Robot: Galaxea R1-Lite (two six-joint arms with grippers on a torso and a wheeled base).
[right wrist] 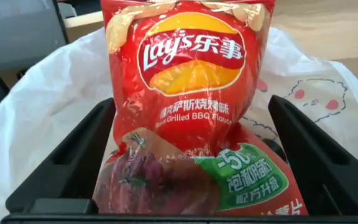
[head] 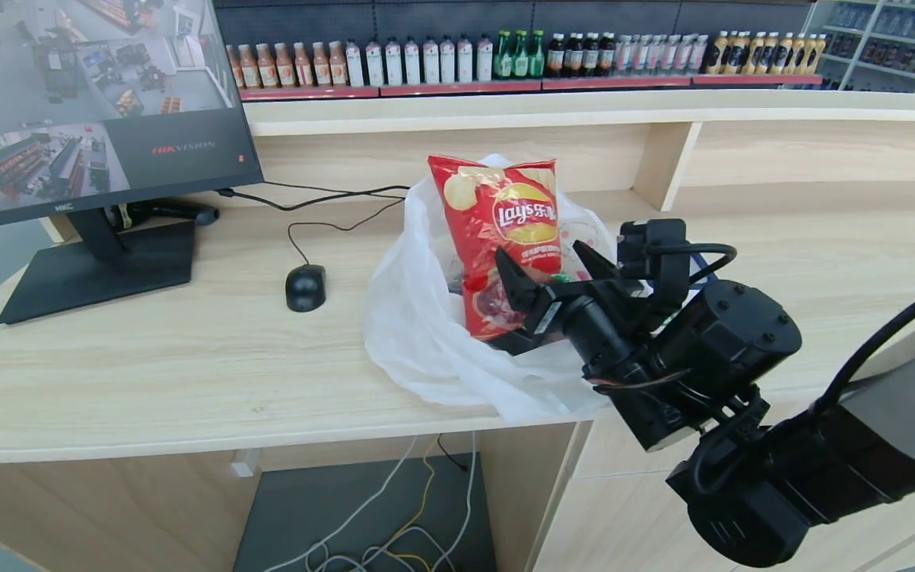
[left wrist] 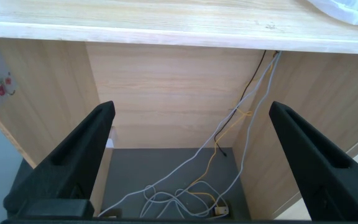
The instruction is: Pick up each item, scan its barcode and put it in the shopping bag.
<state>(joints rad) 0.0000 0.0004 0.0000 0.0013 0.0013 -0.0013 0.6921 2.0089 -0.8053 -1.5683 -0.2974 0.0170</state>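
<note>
A red chips bag [head: 505,230] stands upright in the white plastic shopping bag [head: 418,326] on the wooden counter [head: 148,357]. My right gripper [head: 541,254] is open at the bag's lower half, one finger on each side of it. The right wrist view has the chips bag [right wrist: 191,74] between the spread fingers [right wrist: 73,162], with the shopping bag [right wrist: 36,106] around it and the bag's pink print [right wrist: 316,99] behind. My left gripper [left wrist: 192,109] is open and holds nothing, low in front of the recess under the counter.
A monitor [head: 92,103] on a black stand is at the counter's left, with a black mouse [head: 306,287] and its cable beside it. A raised ledge and a shelf of bottles [head: 505,56] run behind. Loose cables [left wrist: 185,193] hang in the recess.
</note>
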